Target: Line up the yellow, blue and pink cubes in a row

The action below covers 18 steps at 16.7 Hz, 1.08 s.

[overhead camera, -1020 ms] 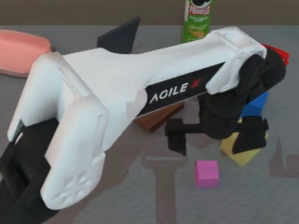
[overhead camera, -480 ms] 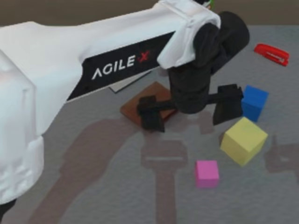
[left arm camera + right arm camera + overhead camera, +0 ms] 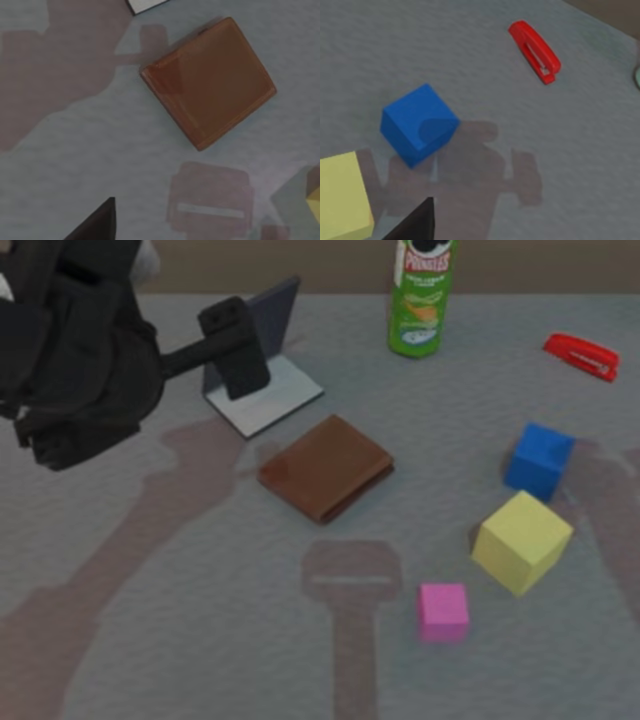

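A: The left gripper (image 3: 232,348) is seen at the far left of the table, raised over a small grey-and-navy stand (image 3: 262,390); its fingers are spread apart, and nothing is held. The right gripper is not shown from above, and whether its fingers are apart cannot be told.

B: Where are the cubes found?

A: All at the right side: the pale yellow matte cube (image 3: 522,542) is set between the deep blue matte cube (image 3: 539,460), just behind it, and the small magenta-pink matte cube (image 3: 443,611), nearer the front. No two are touching.

B: How are they expected to handle?

A: Rigid, light and not fragile, it is judged. Opposite flat faces should be pinched, since corners would likely slip.
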Available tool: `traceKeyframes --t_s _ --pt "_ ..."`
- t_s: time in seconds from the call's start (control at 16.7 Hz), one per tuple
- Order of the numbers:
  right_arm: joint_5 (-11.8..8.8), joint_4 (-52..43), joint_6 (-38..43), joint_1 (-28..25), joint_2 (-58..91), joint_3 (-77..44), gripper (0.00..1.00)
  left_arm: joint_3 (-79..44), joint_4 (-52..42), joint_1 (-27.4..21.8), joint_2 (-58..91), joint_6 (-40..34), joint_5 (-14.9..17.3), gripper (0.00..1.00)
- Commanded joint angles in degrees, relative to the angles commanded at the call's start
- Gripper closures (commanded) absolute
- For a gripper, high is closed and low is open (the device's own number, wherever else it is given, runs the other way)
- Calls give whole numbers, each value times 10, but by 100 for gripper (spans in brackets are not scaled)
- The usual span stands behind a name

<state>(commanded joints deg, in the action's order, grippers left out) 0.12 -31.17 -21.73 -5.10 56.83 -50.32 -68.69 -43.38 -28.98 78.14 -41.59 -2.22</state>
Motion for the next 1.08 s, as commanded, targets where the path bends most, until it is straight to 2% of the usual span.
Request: traceKeyframes --t_s 0.3,0.6,0.84,1.08 --pt "2 -167 -113 -26 338 -261 0 293 161 130 -326 135 4 0" --pt "2 -304 -208 -49 596 -477 0 525 304 229 -579 280 11 0" --pt "2 -372 -259 -61 724 -601 0 640 393 281 -718 372 18 0" --pt "2 -400 -281 -66 781 -657 0 687 434 301 -781 416 22 0"
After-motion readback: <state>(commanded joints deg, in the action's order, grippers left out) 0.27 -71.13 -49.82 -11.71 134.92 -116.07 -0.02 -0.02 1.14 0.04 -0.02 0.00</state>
